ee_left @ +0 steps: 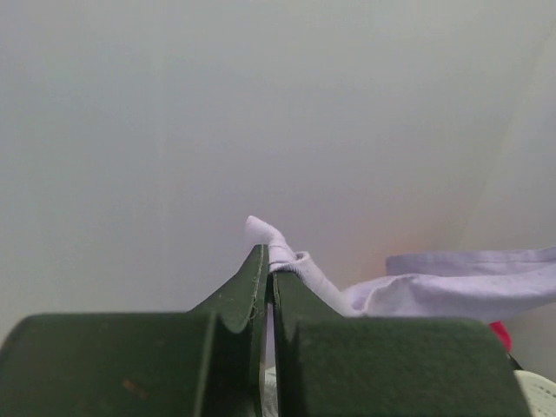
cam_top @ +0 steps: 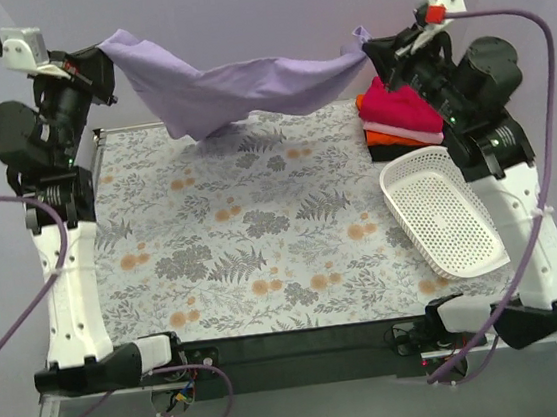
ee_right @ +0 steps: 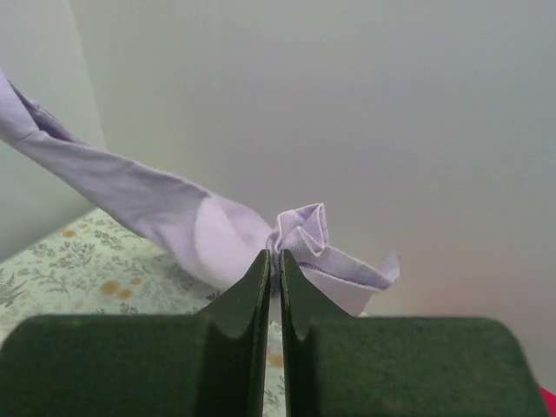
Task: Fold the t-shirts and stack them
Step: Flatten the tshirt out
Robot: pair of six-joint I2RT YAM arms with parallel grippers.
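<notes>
Bright even light, soft shadows, wrist-cam fg slightly blurry.

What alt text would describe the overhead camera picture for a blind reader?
The left hand and right hand hold a lavender cloth t-shirt stretched in the air over a floral-patterned table. A stack of folded magenta, pink and orange shirts and a white plastic lattice basket sit at the right.

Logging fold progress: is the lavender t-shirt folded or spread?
Spread: the lavender t-shirt hangs stretched between left gripper and right gripper.

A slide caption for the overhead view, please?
Left gripper and right gripper hold a lavender t-shirt stretched between them.
</notes>
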